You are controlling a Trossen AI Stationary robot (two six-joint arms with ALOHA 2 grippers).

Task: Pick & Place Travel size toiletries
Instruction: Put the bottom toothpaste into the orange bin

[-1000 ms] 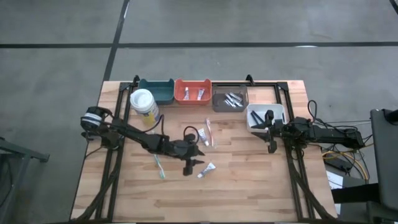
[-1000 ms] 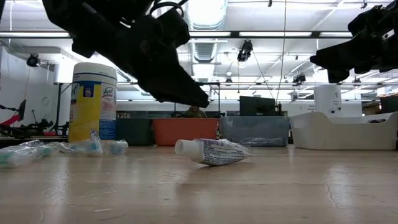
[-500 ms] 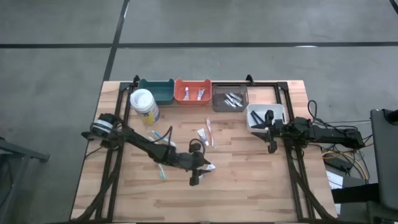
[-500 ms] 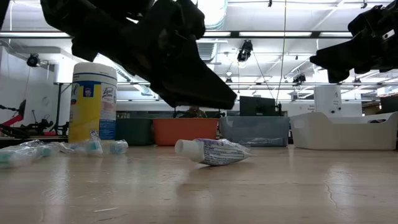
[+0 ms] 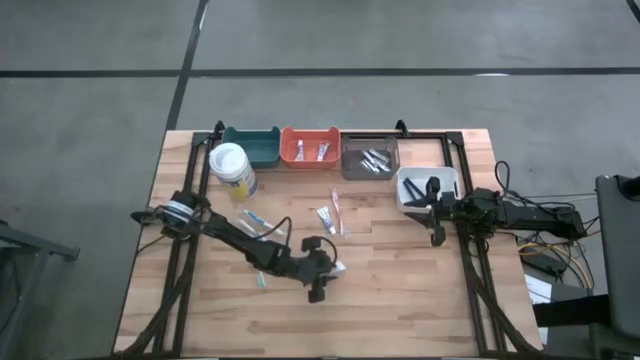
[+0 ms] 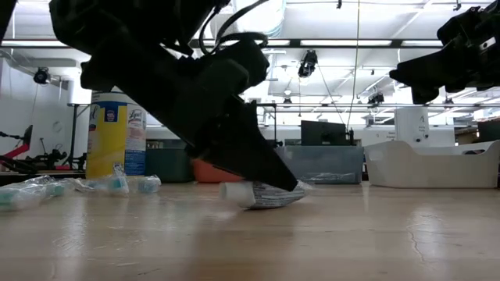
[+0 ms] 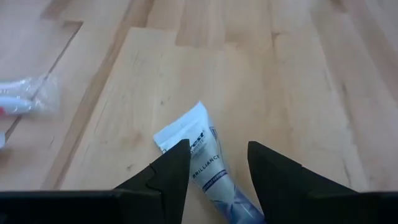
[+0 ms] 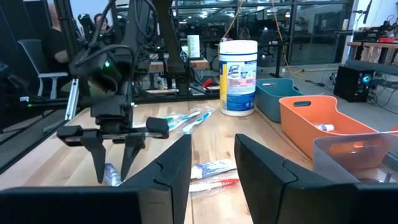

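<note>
I have the left gripper (image 7: 217,165) low at the bottom centre of the left wrist frame, fingers apart astride the mini tube (image 7: 202,163) lying on the worktop (image 7: 298,81) (light, soft, probably slick), so I'd pinch across its flatter body.

On the wooden table (image 5: 400,300) we see three bins in a row along the far edge: a teal bin (image 5: 251,146), an orange bin (image 5: 309,146), a grey bin (image 5: 369,160); a white bin (image 5: 425,188) stands a little nearer, at the right; a canister of wipes (image 5: 232,168) stands upright near the teal bin; beyond the table we see a grey floor with dark lines (image 5: 400,72).
</note>
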